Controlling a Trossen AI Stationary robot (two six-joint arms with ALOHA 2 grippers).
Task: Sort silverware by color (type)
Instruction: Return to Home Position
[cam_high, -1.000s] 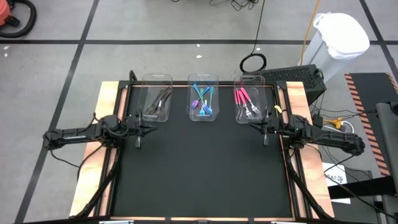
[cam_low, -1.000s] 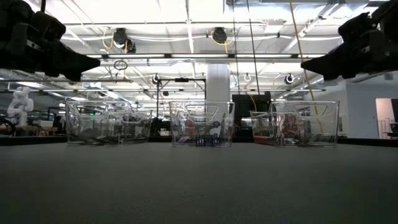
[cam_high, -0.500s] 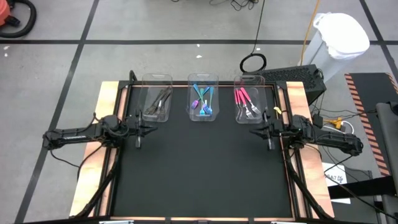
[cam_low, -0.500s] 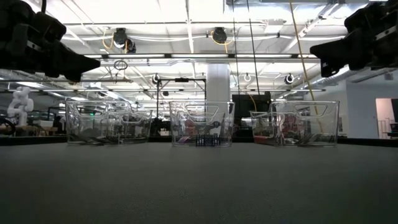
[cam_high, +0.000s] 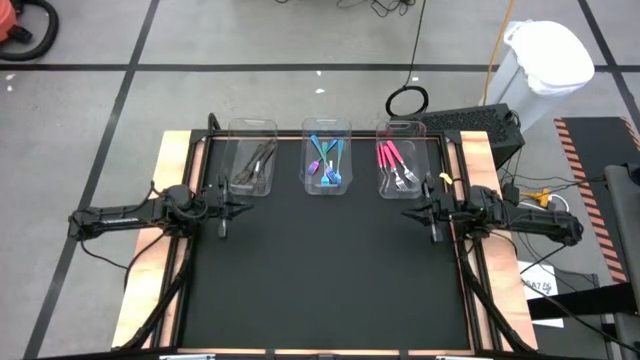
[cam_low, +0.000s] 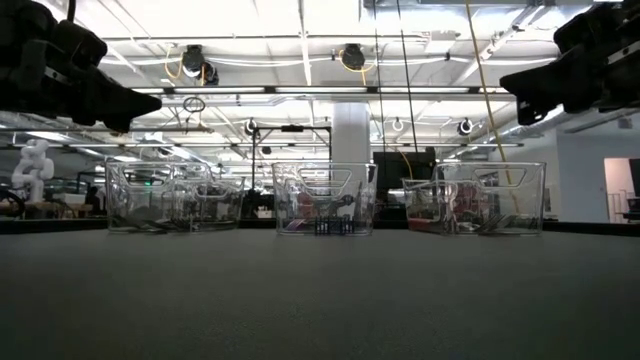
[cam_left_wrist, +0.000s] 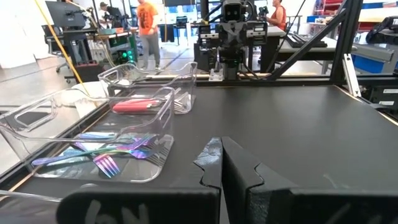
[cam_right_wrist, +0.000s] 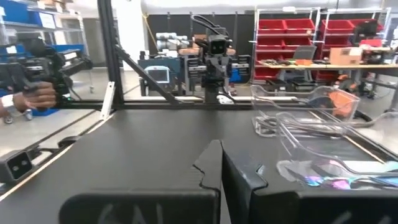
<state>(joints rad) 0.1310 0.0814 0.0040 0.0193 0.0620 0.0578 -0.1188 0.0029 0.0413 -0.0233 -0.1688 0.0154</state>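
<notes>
- At the far edge of the black mat stand three clear bins in a row, and every fork I can see lies in one of them.
- The dark forks are in the left bin, the blue forks in the middle bin, and the pink forks in the right bin.
- My left gripper hangs above the mat's left side, just short of the left bin. Its fingers are pressed together on nothing.
- My right gripper mirrors it on the right side, near the right bin, also closed and empty.
- By colour the sorting looks done to me, so what is left is parking the arms.
- If I had to lift a fork again, I would expect it to be light and stiff, with a smooth handle that could slip or swivel in a loose pinch.
- I would grip across the handle near its middle. The tines are thin and offer little to hold.
- The forks overlap in each bin, so one may drag a neighbour along with it.
- The bins look light and could shift if I nudged a wall.
</notes>
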